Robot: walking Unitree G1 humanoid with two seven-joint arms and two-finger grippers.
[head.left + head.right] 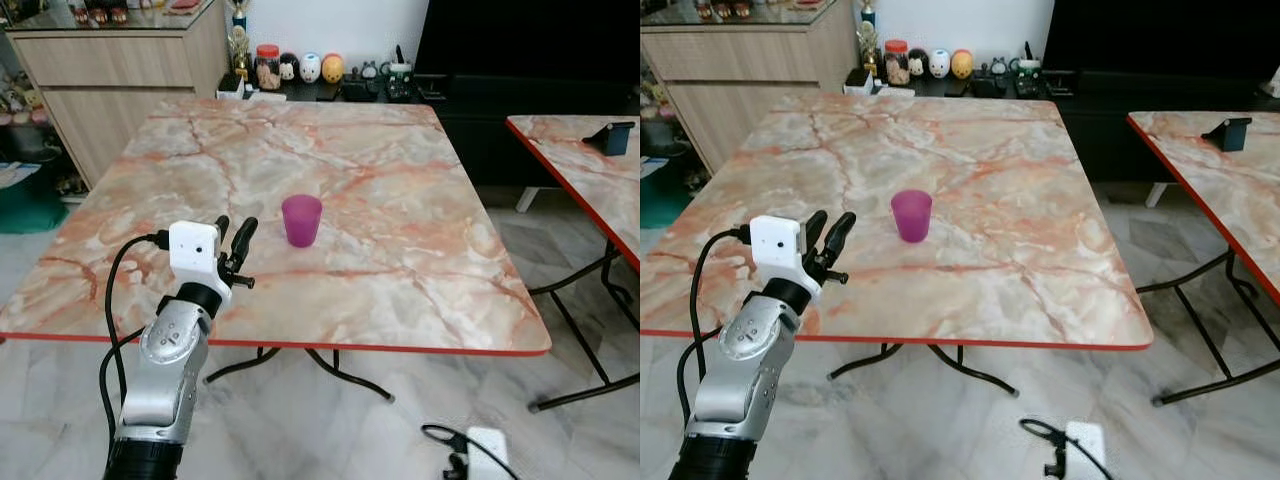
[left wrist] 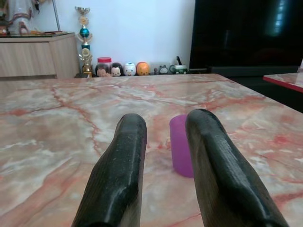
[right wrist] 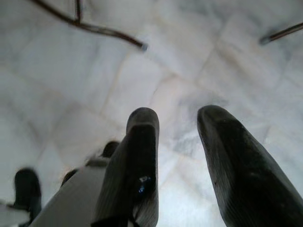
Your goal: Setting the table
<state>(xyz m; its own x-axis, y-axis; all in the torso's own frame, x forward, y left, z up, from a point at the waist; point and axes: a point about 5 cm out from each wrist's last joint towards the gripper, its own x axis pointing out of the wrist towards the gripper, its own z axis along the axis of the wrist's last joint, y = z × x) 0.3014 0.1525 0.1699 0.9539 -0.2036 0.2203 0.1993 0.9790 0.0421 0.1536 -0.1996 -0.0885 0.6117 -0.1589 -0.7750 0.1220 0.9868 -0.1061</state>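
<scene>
Left arm raised toward a lone cup; right arm hangs low, moving.

Nearest: the right gripper (image 3: pixel 177 142) points down at the tiled floor (image 3: pixel 71 94), fingers parted, holding nothing. The left gripper (image 1: pixel 235 245) is held over the near left part of the marble table (image 1: pixel 400 300), forearm angled up and forward, fingers a narrow gap apart, empty, aimed at the purple cup (image 1: pixel 301 220). The cup stands upright near the table's middle, just beyond the fingertips, not touched. It looks like light, stiff plastic, smooth-walled and likely slippery; probably best pinched across the mid wall. Beyond: a low shelf of figurines (image 1: pixel 310 67).
</scene>
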